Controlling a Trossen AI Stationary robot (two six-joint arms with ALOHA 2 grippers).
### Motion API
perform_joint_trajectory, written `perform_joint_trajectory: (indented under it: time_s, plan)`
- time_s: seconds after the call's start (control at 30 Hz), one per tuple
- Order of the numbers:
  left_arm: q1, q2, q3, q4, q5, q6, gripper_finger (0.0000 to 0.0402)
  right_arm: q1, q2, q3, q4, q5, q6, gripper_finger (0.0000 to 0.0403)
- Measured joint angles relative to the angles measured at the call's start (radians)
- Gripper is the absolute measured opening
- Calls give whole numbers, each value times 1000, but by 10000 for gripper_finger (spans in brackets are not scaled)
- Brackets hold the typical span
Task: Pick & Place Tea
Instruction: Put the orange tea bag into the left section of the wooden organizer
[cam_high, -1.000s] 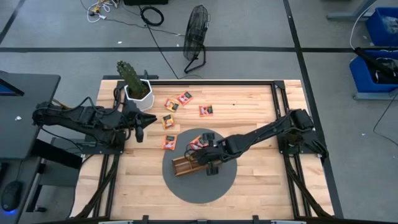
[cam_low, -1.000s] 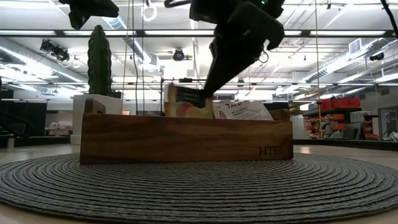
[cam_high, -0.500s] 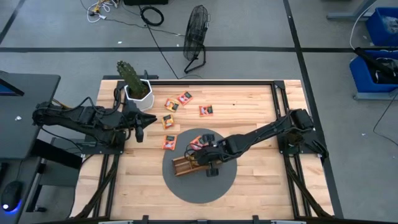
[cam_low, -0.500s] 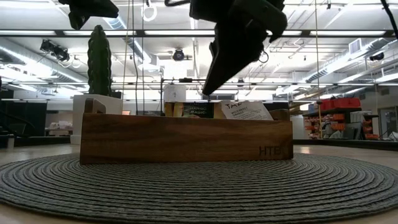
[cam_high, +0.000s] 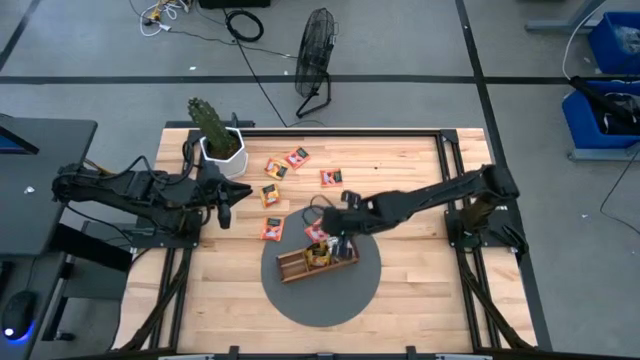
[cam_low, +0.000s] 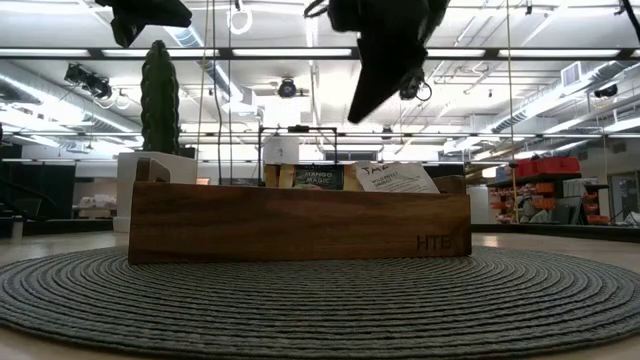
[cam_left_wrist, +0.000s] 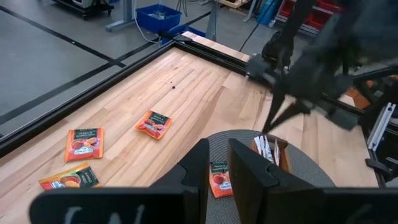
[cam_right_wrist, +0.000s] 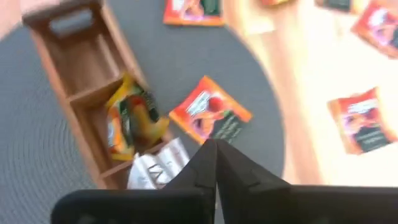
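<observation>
Several orange-red tea sachets (cam_high: 273, 168) lie flat on the wooden table, and one lies on the grey round mat (cam_high: 316, 232) (cam_right_wrist: 210, 117). The brown divided tray (cam_high: 300, 266) (cam_low: 300, 220) sits on the mat. A few sachets (cam_right_wrist: 130, 118) (cam_low: 318, 177) stand on edge in its compartments. My right gripper (cam_high: 335, 232) (cam_right_wrist: 212, 148) hovers shut above the mat, just beyond the tray's far side, touching nothing. My left gripper (cam_high: 224, 212) (cam_left_wrist: 217, 163) waits slightly open beside the plant pot.
A cactus in a white pot (cam_high: 218, 140) stands at the table's far left corner. A black frame rail (cam_high: 340, 131) borders the far edge. A floor fan (cam_high: 315, 60) stands beyond the table. Bare wood (cam_high: 420, 290) lies to the right of the mat (cam_high: 350, 295).
My right gripper has let go of a sachet at the tray, risen clear and drawn back toward the table's far edge. The sachet, which was tilted in the fingers, now stands on edge in a tray compartment.
</observation>
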Motion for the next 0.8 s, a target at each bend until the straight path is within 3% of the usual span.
perform_joint_trajectory:
  time_s: [0.27, 0.5, 0.63, 0.8]
  plan:
    - [0, 0, 0, 0, -5, 0, 60, -117, -66, 1, 3, 5, 49, 4]
    - [0, 0, 0, 0, -5, 0, 60, -272, -66, 1, 46, -136, 176, 2]
    - [0, 0, 0, 0, -5, -1, 60, -372, -58, 0, 48, -289, 213, 1]
    - [0, 0, 0, 0, -5, 0, 60, -456, -58, 0, 54, -348, 202, 1]
